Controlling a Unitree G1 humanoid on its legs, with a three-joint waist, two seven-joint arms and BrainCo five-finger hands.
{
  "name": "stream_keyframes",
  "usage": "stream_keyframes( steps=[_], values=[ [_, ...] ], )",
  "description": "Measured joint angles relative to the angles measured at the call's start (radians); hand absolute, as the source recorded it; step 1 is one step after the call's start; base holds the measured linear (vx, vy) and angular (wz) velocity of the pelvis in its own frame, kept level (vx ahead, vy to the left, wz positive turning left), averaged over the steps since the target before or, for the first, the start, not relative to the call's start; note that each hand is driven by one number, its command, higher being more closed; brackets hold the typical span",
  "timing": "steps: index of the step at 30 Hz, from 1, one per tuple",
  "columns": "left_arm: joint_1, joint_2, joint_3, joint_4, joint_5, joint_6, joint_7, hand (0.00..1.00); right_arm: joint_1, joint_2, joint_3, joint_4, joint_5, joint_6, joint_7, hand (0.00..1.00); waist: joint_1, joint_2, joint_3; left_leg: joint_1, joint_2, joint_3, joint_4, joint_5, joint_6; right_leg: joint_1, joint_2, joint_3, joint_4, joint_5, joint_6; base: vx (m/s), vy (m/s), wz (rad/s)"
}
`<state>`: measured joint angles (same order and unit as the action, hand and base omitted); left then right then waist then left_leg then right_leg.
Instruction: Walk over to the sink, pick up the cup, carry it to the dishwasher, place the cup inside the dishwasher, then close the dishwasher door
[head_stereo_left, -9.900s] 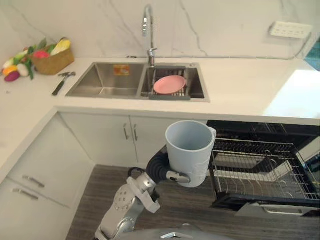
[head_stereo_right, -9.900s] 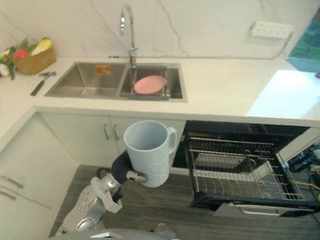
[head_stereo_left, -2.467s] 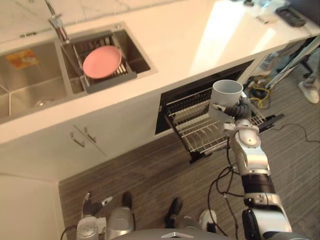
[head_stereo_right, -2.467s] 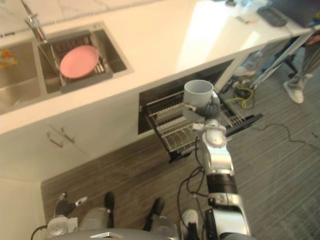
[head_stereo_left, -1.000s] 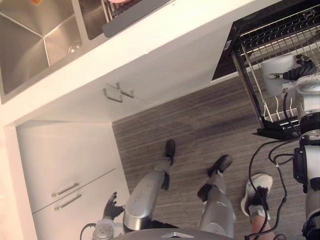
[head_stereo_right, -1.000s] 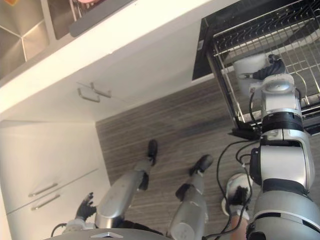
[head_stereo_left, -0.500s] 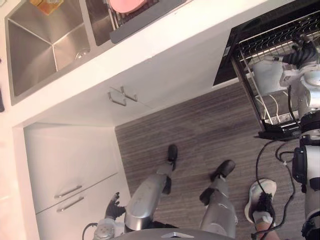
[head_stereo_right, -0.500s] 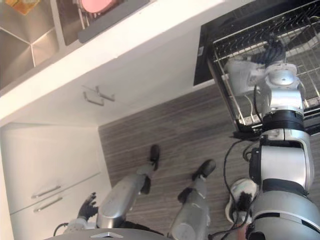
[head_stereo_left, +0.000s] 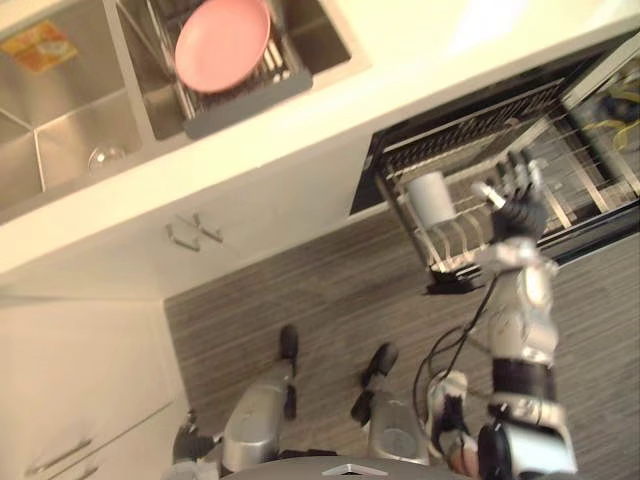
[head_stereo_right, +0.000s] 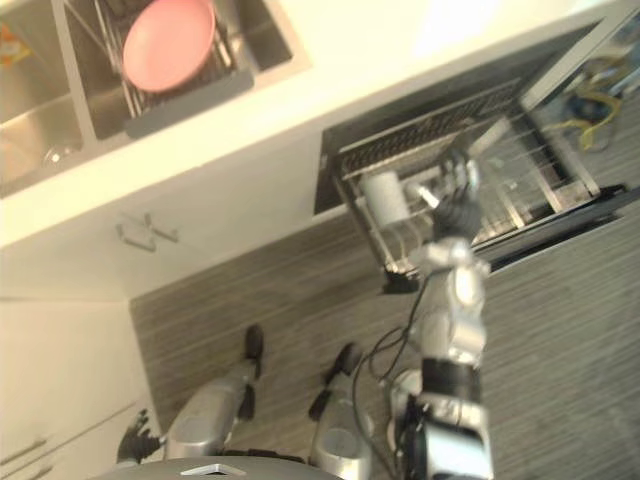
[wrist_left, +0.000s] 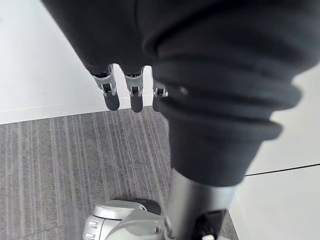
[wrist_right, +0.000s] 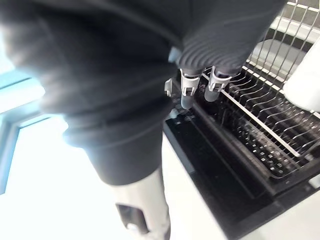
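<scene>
In the dishwasher rack, the cup stands near the right hand's splayed fingers.

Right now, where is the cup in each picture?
Left eye view: cup right of centre, at the wire rack's end.
Right eye view: just right of centre, same spot.
Left wrist view: faces the floor instead.
Right wrist view: pale curve, likely it.
Shared landmark: the wire rack.

The pulled-out wire dishwasher rack carries a pale grey cup at one end. The white surface has a steel double sink set in it (one basin holds a grey drainer bearing a round pink plate).
</scene>
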<state>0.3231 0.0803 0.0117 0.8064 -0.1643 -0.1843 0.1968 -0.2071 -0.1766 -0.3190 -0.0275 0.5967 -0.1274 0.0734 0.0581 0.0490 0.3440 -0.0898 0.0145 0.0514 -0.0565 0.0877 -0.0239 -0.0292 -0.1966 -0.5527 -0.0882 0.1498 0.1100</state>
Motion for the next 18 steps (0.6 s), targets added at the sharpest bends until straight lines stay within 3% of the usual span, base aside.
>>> stream_keyframes(
  steps=[6,10,11,18],
  values=[
    [0.03,-0.028,0.108,0.039,0.011,0.011,0.039,0.0,0.135,0.132,0.096,-0.199,0.023,-0.062,0.124,0.0,-0.003,-0.046,-0.134,0.046,0.014,0.005,0.003,-0.029,-0.013,0.046,0.015,-0.001,0.0,-0.029,0.004,0.07,-0.04,-0.03],
    [0.028,-0.045,0.174,0.04,-0.014,0.012,0.061,0.0,0.146,0.136,0.111,-0.204,0.021,-0.067,0.144,0.0,0.003,-0.071,-0.165,0.066,0.013,0.005,0.003,-0.036,-0.012,0.068,0.014,-0.003,0.0,-0.034,0.008,0.02,-0.008,0.01],
    [-0.035,-0.071,0.263,0.078,-0.077,-0.001,0.058,0.0,0.147,0.138,0.104,-0.228,0.026,-0.088,0.166,0.0,-0.02,-0.088,-0.274,0.066,0.011,0.004,0.002,-0.039,-0.012,0.07,0.011,-0.004,0.0,-0.034,0.008,0.0,0.0,0.0],
    [-0.029,-0.072,0.27,0.085,-0.077,-0.001,0.037,0.0,0.175,0.13,0.054,-0.228,0.026,-0.088,0.166,0.0,-0.024,-0.088,-0.275,0.078,0.008,0.012,-0.018,-0.037,-0.007,0.072,0.021,0.028,0.007,-0.034,0.008,0.0,-0.004,-0.04]
  ],
)
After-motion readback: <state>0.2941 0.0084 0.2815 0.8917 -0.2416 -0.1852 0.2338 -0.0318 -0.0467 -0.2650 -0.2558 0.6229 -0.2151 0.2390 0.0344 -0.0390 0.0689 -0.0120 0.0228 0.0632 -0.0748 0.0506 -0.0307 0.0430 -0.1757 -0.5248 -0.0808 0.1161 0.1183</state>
